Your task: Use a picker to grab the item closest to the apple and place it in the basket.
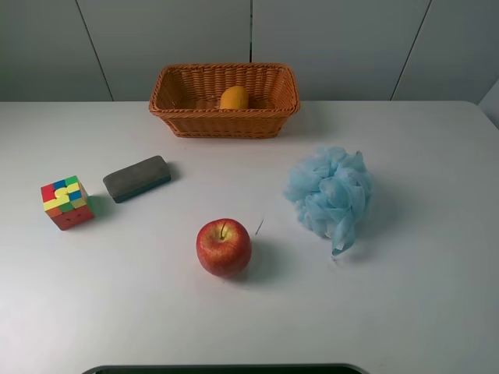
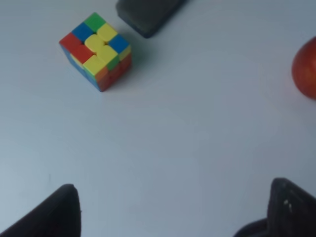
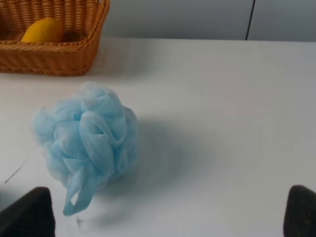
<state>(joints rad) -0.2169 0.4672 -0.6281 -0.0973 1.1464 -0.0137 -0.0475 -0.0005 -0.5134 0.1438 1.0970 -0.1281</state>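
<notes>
A red apple point(image 1: 224, 247) stands on the white table near the front middle; its edge shows in the left wrist view point(image 2: 306, 69). A light blue bath pouf point(image 1: 330, 192) lies to the apple's right, also in the right wrist view point(image 3: 86, 139). A woven basket point(image 1: 224, 114) at the back middle holds an orange fruit point(image 1: 234, 98). Neither gripper shows in the high view. My left gripper point(image 2: 173, 212) is open over bare table, with its fingertips point(image 2: 54, 212) at the frame edge. My right gripper point(image 3: 165, 215) is open, short of the pouf, with its fingertips point(image 3: 27, 212) apart.
A colourful puzzle cube point(image 1: 66, 202) sits at the left, also in the left wrist view point(image 2: 96, 50). A grey eraser block point(image 1: 137, 178) lies between the cube and the basket. The basket point(image 3: 49, 49) and fruit point(image 3: 42, 30) show in the right wrist view.
</notes>
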